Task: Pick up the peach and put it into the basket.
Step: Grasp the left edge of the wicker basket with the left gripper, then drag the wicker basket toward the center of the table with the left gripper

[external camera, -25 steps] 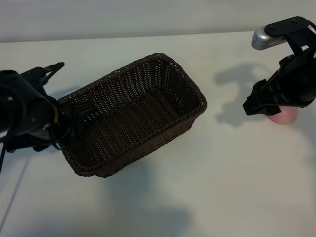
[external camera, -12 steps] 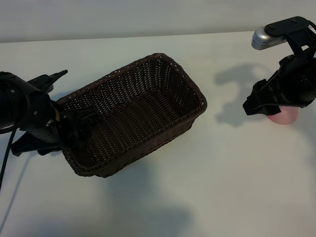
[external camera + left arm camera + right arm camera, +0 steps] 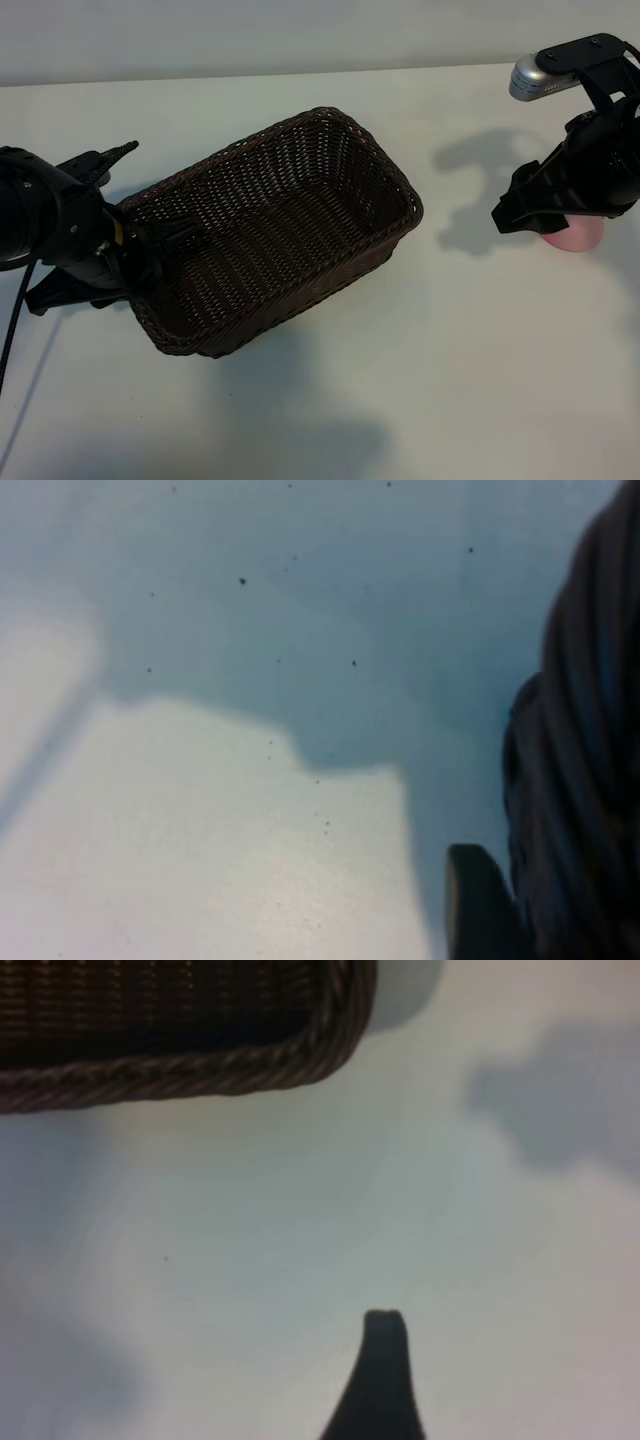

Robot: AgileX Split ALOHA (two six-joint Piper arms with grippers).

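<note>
The dark brown wicker basket [image 3: 345,265] lies slanted across the middle of the white table. My left gripper [image 3: 150,250] is at its left end, shut on the braided rim with one finger on each side of the wall. In the left wrist view one fingertip [image 3: 478,905] lies against the basket [image 3: 590,730]. At the far right sits the pale-pink peach [image 3: 578,238], mostly hidden beneath my right gripper [image 3: 540,215], which hovers over it, open. The right wrist view shows one fingertip [image 3: 385,1360] over bare table and a corner of the basket [image 3: 200,1070]; the peach is out of that view.
The white table [image 3: 450,350] stretches between the basket and the peach and toward the front. A pale wall [image 3: 300,30] runs along the table's far edge. A silver camera [image 3: 540,75] sits on the right arm.
My left gripper has lowered slightly at the basket's left end and closed on the rim. The basket has shifted slightly to the right. The right arm has not moved.
</note>
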